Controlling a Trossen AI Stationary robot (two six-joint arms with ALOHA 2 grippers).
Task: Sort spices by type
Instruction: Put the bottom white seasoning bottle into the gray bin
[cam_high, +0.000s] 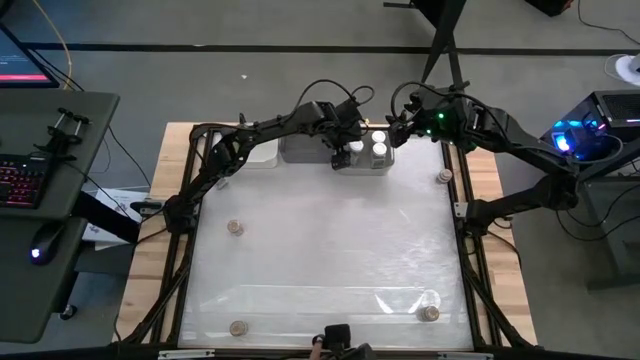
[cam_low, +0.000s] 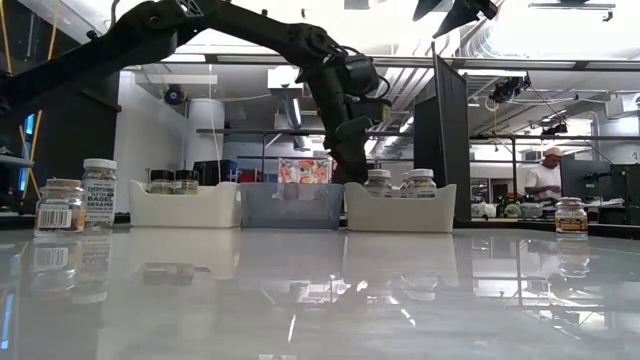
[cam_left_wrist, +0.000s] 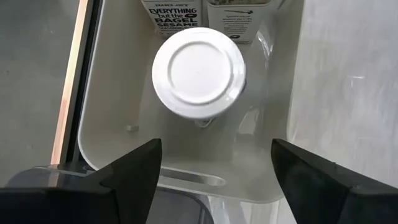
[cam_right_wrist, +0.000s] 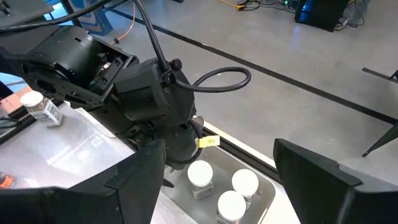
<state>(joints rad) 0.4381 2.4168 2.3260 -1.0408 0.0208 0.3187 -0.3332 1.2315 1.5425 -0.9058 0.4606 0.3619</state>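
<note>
Jars are what I am sorting. From above, my left hand hovers at the far edge of the bench, over the near-left end of the white bin, where white-capped jars stand. My right hand waits just beyond that bin's far right end; from here I cannot tell how its fingers stand. A grey bin sits beside the white bin and another white bin lies left of that. Cork-capped jars stand loose on the bench: one at mid left, one near left, one near right, one by the far right edge.

At bench height, three bins line the far side: a white bin with dark-capped jars, a clear grey bin, and a white bin with white-capped jars. My left arm comes down over that last bin. A brown-capped jar and a white-capped sesame jar stand at left, another jar at right. A person stands far behind.

Through my left wrist camera, my left hand is spread wide and empty above a white-capped jar upright in the bin, with two labelled jars beyond it.

Through my right wrist camera, my right hand is spread wide too, holding nothing, and three white caps show beneath my left arm.
</note>
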